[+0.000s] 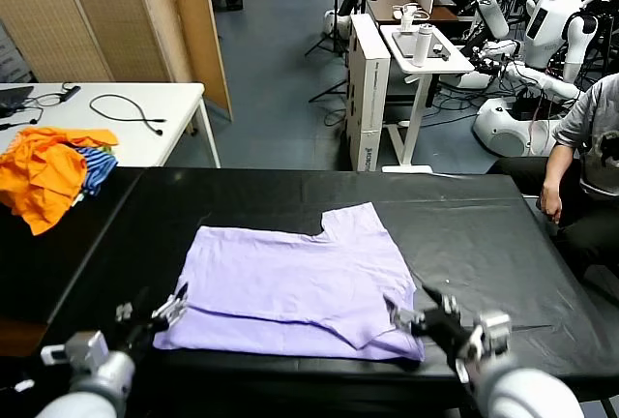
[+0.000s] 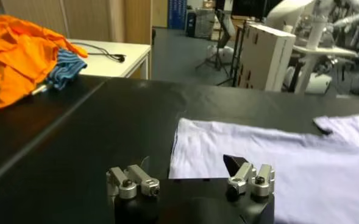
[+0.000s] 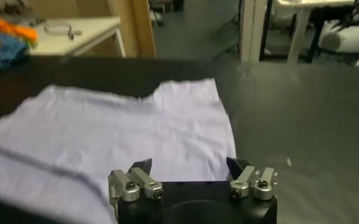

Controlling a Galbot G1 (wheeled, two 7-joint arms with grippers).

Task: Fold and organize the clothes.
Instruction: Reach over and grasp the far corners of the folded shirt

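Observation:
The pale lavender T-shirt [image 1: 300, 283] lies flat on the black table [image 1: 464, 234], partly folded, with one sleeve toward the far side. My left gripper [image 1: 160, 310] is open and empty, above the shirt's near left corner. In the left wrist view the left gripper [image 2: 188, 173] sits over the shirt's [image 2: 277, 158] edge. My right gripper [image 1: 414, 307] is open and empty at the shirt's near right corner. In the right wrist view the right gripper [image 3: 189, 167] is over the right edge of the shirt [image 3: 130, 122].
A heap of orange and blue-striped garments [image 1: 48, 171] lies at the table's far left, also in the left wrist view [image 2: 14, 55]. A white table with cables [image 1: 126, 113] stands behind it. A seated person [image 1: 590, 147] is at the right edge.

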